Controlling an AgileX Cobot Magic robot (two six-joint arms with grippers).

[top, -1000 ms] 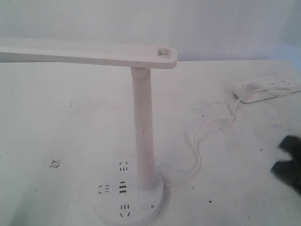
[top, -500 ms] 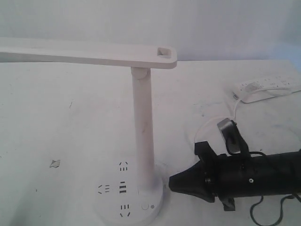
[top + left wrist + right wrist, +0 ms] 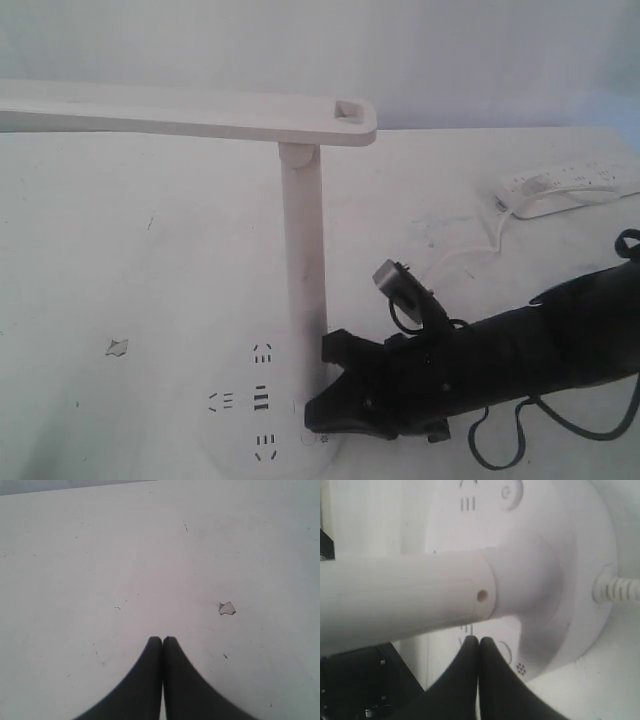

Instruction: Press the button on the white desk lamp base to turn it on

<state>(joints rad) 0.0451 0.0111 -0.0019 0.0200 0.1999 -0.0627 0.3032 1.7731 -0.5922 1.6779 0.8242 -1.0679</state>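
**Desk:** Where is the right gripper?

**Me:** I see the right gripper point(image 3: 310, 415) reaching in from the right, low over the white desk lamp base point(image 3: 228, 436). It is just beside the foot of the pole point(image 3: 303, 260). Its jaws are pressed together with nothing between them.

**Desk:** And the button?

**Me:** In the right wrist view, the button point(image 3: 504, 652) lies on the flat of the base right at the closed tips, which partly cover it. Its little sun mark point(image 3: 521, 668) is alongside. I cannot tell whether the tips actually touch it. In the exterior view the gripper hides part of it.

**Desk:** Left side?

**Me:** The left gripper point(image 3: 162, 639) has its jaws closed and empty. It hangs over bare table point(image 3: 75, 580), near a small chip point(image 3: 226, 608) in the surface.

**Desk:** Anything else?

**Me:** A power strip point(image 3: 570, 188) lies far right, well apart from the base. Its cable point(image 3: 460, 258) runs toward the base.
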